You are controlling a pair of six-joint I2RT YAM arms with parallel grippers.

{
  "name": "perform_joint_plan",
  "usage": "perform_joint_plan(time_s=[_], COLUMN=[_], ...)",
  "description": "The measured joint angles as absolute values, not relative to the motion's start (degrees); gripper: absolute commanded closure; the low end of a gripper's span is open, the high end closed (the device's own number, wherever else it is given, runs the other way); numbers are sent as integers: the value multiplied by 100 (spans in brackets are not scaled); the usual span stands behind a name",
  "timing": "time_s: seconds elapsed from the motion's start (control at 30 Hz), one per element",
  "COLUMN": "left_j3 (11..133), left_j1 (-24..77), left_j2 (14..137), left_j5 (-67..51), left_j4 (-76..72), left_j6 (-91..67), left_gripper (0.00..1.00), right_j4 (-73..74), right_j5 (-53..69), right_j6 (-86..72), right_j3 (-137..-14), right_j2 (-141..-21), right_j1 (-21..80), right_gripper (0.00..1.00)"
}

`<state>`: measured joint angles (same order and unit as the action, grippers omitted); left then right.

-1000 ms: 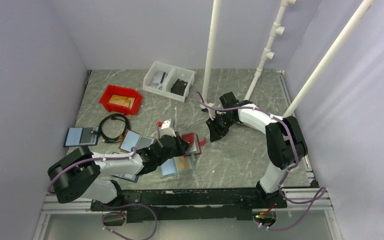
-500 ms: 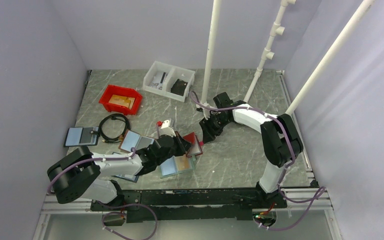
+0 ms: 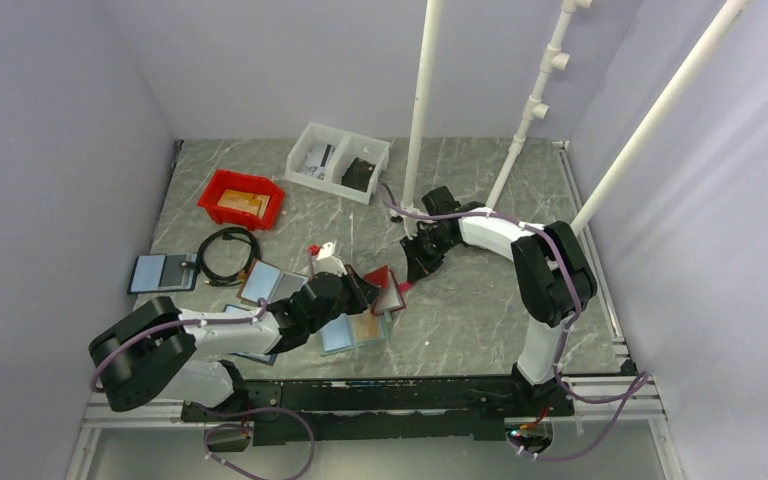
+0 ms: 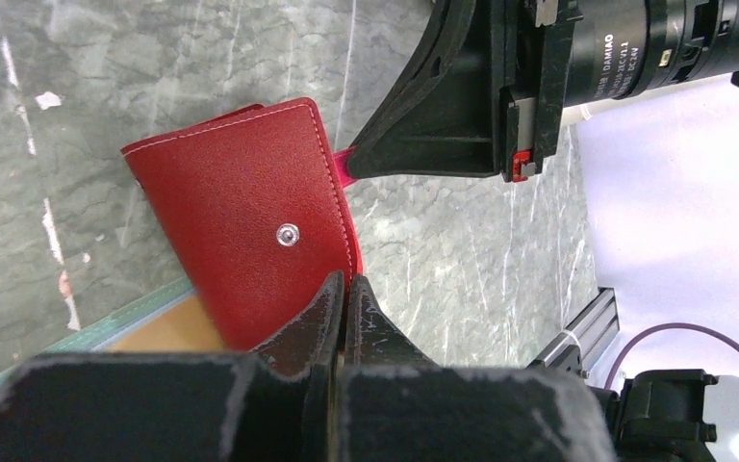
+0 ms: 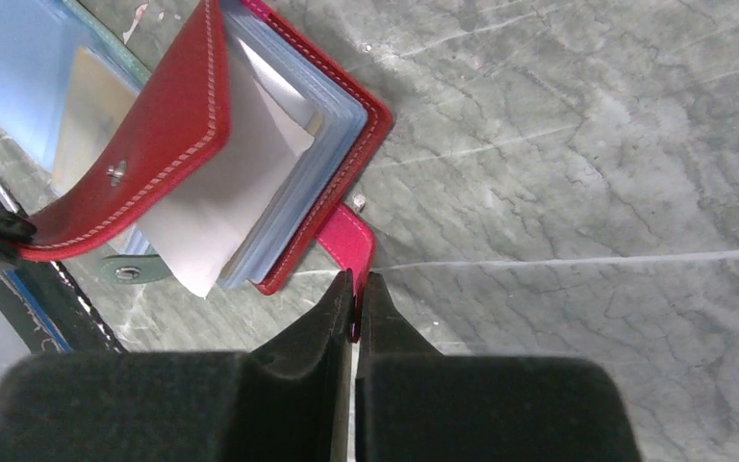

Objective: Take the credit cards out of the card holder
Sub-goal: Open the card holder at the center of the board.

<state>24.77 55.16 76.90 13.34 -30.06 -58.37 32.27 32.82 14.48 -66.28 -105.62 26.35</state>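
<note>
Card holder (image 5: 351, 130) ajar: left claw (image 4: 344, 285) tight on red cover (image 4: 236, 217), right claw (image 5: 356, 287) tight on pink tab (image 5: 348, 243).

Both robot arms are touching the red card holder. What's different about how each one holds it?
The left fingers pinch the edge of the big red cover of the card holder; the right fingers pinch only its small pink tab. The left side's cover is lifted off the pages, while the tab sits low by the table. Both pairs are shut on the same holder.
</note>
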Motion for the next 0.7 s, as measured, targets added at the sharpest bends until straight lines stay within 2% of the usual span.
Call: perform_joint_plan(time_s=[0.33,0.7], left_j3=[2263,2268], left_j1=[5054,4689], left_j2=[6877,7452], left_j5=[1658,1824], left_j4=[-2390,-1503], left_j6=[-6014,-6073], left_gripper=[100,100], right_j4=[3227,3151], right_j5=[2936,2408], right_j6=[1525,1717], right_j3=[-6615,-6420], right_j2=[-10001,-9850], right_j1=[2445,2421], right_gripper=[100,100])
